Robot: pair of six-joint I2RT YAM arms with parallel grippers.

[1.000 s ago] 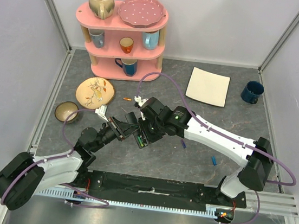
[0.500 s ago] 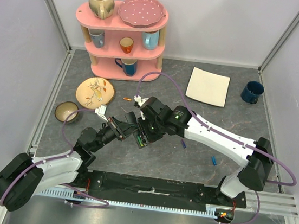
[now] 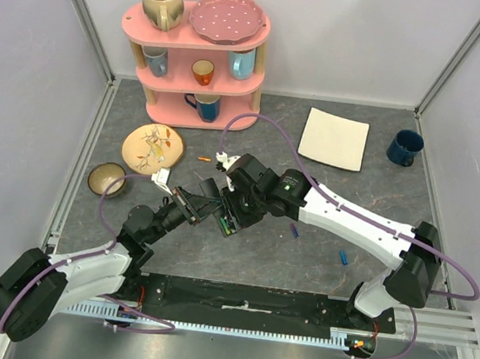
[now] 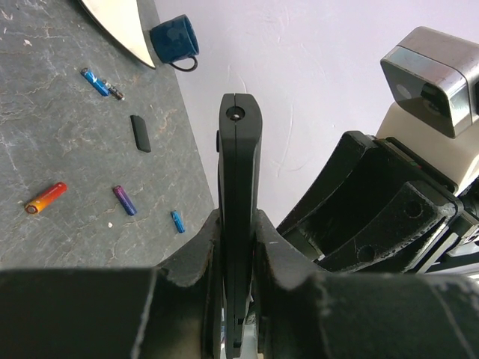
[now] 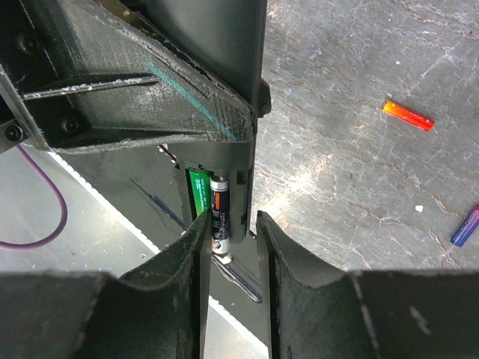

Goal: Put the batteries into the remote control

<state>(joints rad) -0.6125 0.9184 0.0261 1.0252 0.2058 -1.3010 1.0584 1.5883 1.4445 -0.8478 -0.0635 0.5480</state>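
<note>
My left gripper [image 3: 206, 203] is shut on the black remote control [image 3: 228, 217] and holds it off the table; the remote stands edge-on between its jaws in the left wrist view [image 4: 239, 187]. My right gripper [image 3: 239, 213] is right at the remote's open compartment, its jaws a narrow gap apart [image 5: 232, 232]. A green battery [image 5: 198, 191] and a black battery [image 5: 219, 213] lie in the compartment, the black one sticking out at its end, close beside my left finger. Loose batteries lie on the table: orange [image 3: 203, 157], purple [image 3: 294, 231], blue [image 3: 344, 257].
A pink shelf [image 3: 199, 52] with mugs and a plate stands at the back left. A floral plate [image 3: 152, 147] and a bowl [image 3: 105, 179] lie left. A white square plate [image 3: 334, 139] and blue mug [image 3: 404, 147] sit back right. A small black cover [image 4: 140, 133] lies on the table.
</note>
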